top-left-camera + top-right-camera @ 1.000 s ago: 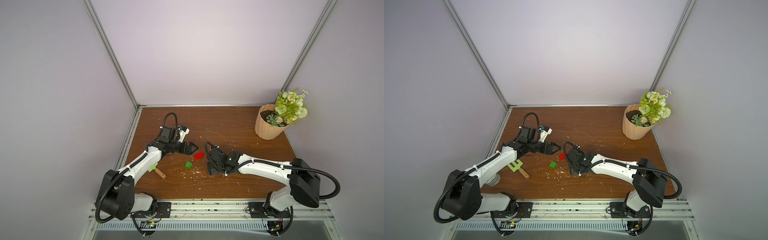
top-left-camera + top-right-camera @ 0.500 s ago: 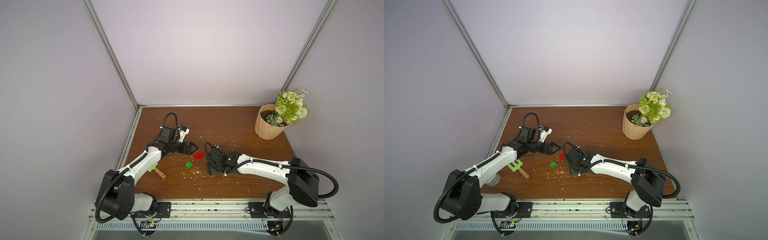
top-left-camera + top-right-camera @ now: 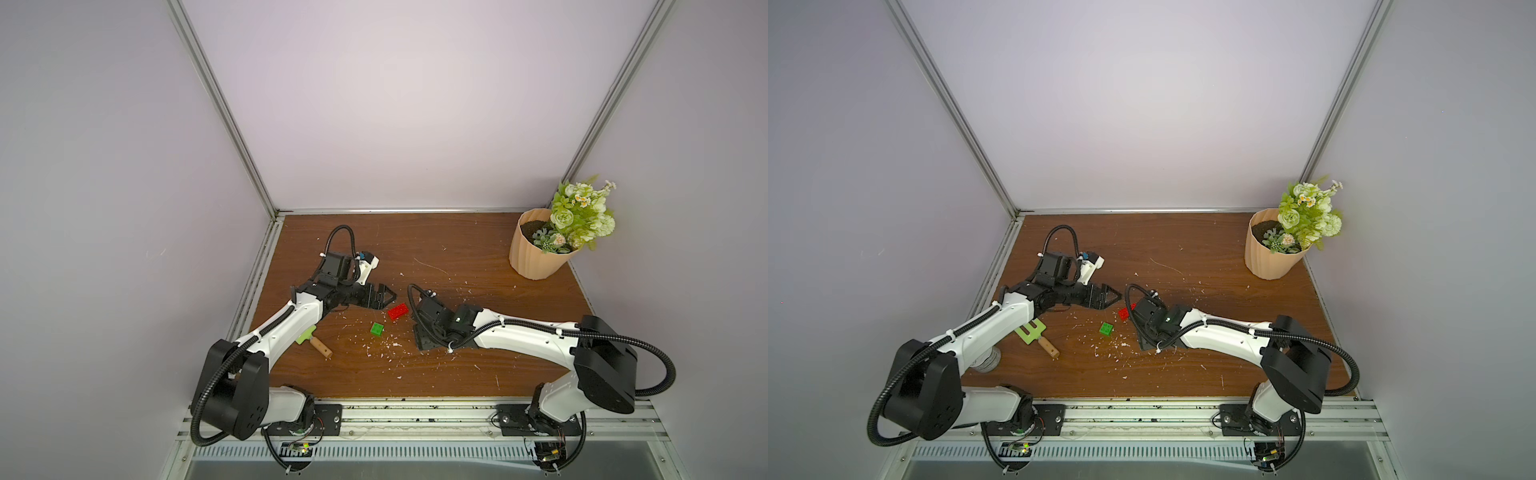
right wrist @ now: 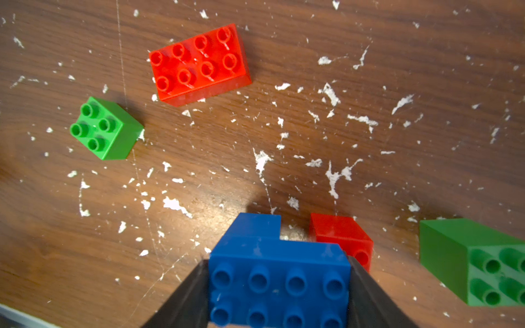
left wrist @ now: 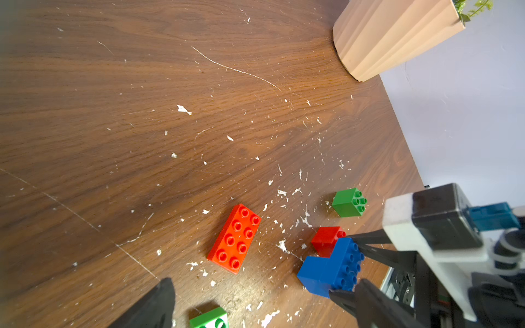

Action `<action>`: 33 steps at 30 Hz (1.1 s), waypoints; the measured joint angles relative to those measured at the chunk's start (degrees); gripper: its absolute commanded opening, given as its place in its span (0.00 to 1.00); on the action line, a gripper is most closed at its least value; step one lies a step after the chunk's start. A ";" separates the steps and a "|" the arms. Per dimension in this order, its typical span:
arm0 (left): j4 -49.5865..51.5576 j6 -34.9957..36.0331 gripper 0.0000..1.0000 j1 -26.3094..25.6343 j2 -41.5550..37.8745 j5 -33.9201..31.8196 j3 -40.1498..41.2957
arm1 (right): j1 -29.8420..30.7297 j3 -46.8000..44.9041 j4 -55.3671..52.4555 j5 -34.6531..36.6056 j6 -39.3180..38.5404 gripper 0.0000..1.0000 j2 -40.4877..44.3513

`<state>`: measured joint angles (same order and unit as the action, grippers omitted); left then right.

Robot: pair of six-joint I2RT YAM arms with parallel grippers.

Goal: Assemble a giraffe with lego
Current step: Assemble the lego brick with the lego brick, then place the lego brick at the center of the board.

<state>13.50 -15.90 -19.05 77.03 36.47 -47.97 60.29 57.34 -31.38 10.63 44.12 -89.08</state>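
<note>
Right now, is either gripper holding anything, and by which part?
The right gripper clamps the blue L-shaped brick piece by the two short ends of its long brick. The left gripper is open and holds nothing.

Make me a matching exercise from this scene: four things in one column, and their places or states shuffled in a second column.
Things
1. blue L-shaped brick piece
2. long red brick
3. flower pot
4. green slotted tool

Places or states
A. lying by the left arm
B. standing in a far corner of the table
C. clamped in the right gripper
D. lying free, studs up

Pairs: 1-C, 2-D, 3-B, 4-A
</note>
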 measured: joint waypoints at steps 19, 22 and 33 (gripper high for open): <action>0.00 0.00 0.99 0.00 0.00 -0.02 0.00 | -0.04 -1.44 1.11 -0.35 -0.59 0.51 0.13; 0.00 0.00 0.99 0.00 0.00 -0.04 0.00 | -0.04 -0.37 -0.15 -0.31 -1.49 0.51 -0.83; 0.00 0.00 0.99 0.00 0.00 -0.07 0.00 | -0.85 -1.60 1.46 -0.33 -3.10 0.50 -0.50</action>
<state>13.50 -15.90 -19.05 77.03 36.40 -47.97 59.44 55.75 -29.91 10.31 41.01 -89.58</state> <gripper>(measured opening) 0.994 0.684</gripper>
